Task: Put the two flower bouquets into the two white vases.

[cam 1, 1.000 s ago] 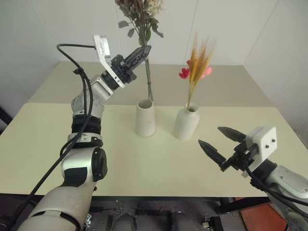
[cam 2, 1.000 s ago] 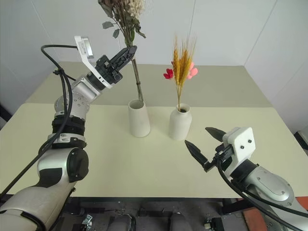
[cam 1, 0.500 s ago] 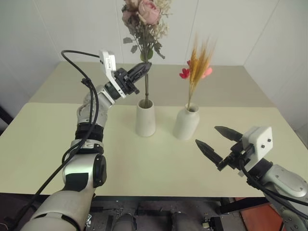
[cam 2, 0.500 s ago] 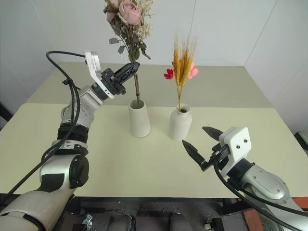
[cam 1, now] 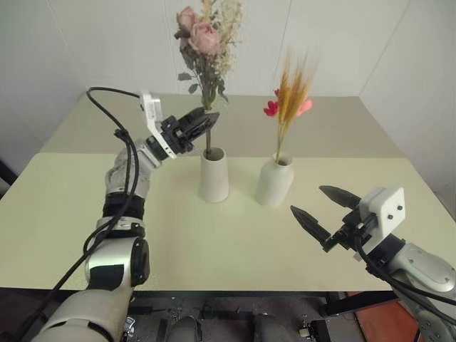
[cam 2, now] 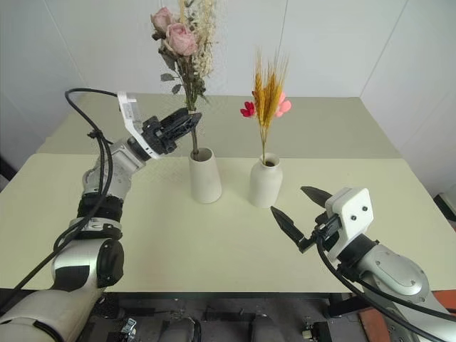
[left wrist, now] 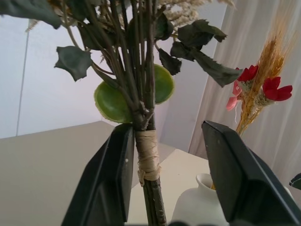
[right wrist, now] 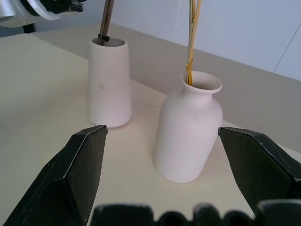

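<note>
Left pincer (cam 1: 201, 121): fingers parted around taped brown stems of pink rose bunch (cam 1: 203, 44), grey-green leaves, standing in tapered white vase (cam 1: 214, 175). Beside it on tabletop (cam 1: 64, 206), bottle-shaped white vase (cam 1: 274, 180) holding golden wheat stalks (cam 1: 292, 92) with pink-red blossoms. Right pincer (cam 1: 319, 214): wide open, empty.
</note>
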Motion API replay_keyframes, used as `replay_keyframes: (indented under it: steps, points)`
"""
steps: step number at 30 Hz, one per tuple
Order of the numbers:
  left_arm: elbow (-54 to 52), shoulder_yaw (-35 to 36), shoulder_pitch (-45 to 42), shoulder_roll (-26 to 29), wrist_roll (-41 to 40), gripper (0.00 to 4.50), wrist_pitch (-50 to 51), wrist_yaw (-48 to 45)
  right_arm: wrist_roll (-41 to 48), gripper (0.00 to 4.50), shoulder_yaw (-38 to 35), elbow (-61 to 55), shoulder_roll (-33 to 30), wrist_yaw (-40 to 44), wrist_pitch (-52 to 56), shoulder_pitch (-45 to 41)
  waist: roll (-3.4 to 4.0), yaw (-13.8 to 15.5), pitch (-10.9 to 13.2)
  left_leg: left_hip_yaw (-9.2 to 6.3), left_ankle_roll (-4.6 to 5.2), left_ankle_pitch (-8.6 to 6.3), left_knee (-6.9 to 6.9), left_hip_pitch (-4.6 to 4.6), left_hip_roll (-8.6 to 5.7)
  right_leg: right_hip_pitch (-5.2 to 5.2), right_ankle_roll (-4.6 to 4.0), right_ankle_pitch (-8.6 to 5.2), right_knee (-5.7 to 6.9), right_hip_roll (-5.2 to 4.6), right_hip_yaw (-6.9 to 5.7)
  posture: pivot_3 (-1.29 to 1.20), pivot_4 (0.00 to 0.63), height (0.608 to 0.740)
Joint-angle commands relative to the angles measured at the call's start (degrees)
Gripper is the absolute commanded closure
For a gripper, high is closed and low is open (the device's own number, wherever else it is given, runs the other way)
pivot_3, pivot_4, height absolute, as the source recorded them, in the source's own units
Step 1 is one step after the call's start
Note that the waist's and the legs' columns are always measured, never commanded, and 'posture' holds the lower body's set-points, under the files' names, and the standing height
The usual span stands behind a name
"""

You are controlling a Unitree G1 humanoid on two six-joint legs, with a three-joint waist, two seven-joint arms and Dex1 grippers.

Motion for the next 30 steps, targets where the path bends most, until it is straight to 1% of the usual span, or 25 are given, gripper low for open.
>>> replay_keyframes:
  steps: [1,3,7,12,16,19,20,24,28,30]
  points:
    - [-7.8,-1.1,4.6,3.1,-1.3,0.75,3.4,-3.4,-0.1,0.01,-1.5,-0.7,-0.2,0.7,-1.7,0.0,0.0,0.0,0.0,0.0,0.0,0.0,0.0,0.03,0.01,0.02,0.0,0.0,0.01,0.0,0.0,0.0,0.15,0.74]
    - [-10.5,-0.9,6.5,4.1,-2.5,0.08,5.4,-3.8,0.1,0.01,-1.4,-0.2,-0.1,1.1,-1.9,-0.2,0.0,0.1,0.0,0.0,0.0,0.0,0.01,0.03,0.01,0.01,0.0,0.0,0.03,0.0,0.0,0.0,0.15,0.74]
    - [-12.3,-2.2,7.7,4.7,-0.7,0.03,5.6,-2.4,-0.2,0.01,-1.0,1.7,-0.1,1.9,-2.2,-1.5,0.0,0.8,0.0,-0.01,0.0,0.0,0.05,0.01,0.01,0.04,0.0,0.0,0.02,0.0,-0.03,0.0,0.15,0.74]
    - [-13.1,-4.6,6.0,4.3,2.5,0.03,2.9,0.1,-1.3,0.01,0.1,5.0,-0.4,3.0,-2.5,-4.0,0.0,0.7,0.0,0.0,0.0,0.0,0.05,0.03,0.01,0.06,-0.01,0.0,0.01,0.01,-0.02,0.0,0.15,0.74]
    - [-14.4,-4.4,5.8,6.8,2.4,0.03,5.2,0.7,-2.7,0.01,0.6,5.8,-0.7,3.6,-2.7,-4.5,0.0,0.4,0.0,-0.01,0.0,0.0,0.05,0.0,0.02,0.02,-0.01,0.0,0.01,0.02,-0.02,0.0,0.15,0.74]
    - [-15.8,-5.3,9.1,11.6,4.9,0.03,5.1,-0.1,-3.2,0.01,-0.2,5.3,-0.9,3.7,-2.5,-3.6,0.02,-0.2,0.0,0.0,0.0,0.0,0.02,0.01,0.05,-0.01,-0.01,0.0,0.02,0.04,0.01,0.0,0.15,0.74]
    - [-16.3,-4.8,10.5,13.5,4.6,0.03,5.6,-1.0,-3.2,0.01,-0.7,5.0,-0.9,3.7,-2.5,-3.1,0.03,-0.5,0.0,0.0,0.01,0.0,0.01,0.03,0.06,-0.01,-0.01,0.0,0.02,0.05,0.01,0.0,0.15,0.74]
    - [-19.9,-0.2,17.1,21.4,-0.1,0.03,11.7,-4.3,-2.9,0.01,-3.3,4.4,-1.0,3.6,-2.3,-0.5,0.03,-1.0,0.0,0.01,0.01,0.0,-0.02,0.06,0.09,-0.03,-0.04,-0.01,0.07,0.05,0.02,0.0,0.15,0.74]
    - [-25.9,2.5,26.3,30.7,-1.3,0.03,13.7,-9.9,-2.8,0.01,-6.4,5.7,-2.0,4.9,-2.7,1.3,0.03,-1.0,0.0,0.03,0.0,-0.01,-0.03,0.05,0.12,-0.04,-0.05,-0.03,0.05,0.04,0.01,0.0,0.15,0.74]
    - [-28.0,5.0,29.9,34.7,-1.8,0.03,14.2,-11.2,-2.1,0.01,-9.4,6.9,-3.3,7.1,-3.2,2.3,0.04,-0.9,0.0,0.05,0.0,-0.01,-0.04,0.06,0.12,-0.05,-0.08,-0.05,0.03,0.03,0.01,0.0,0.15,0.74]
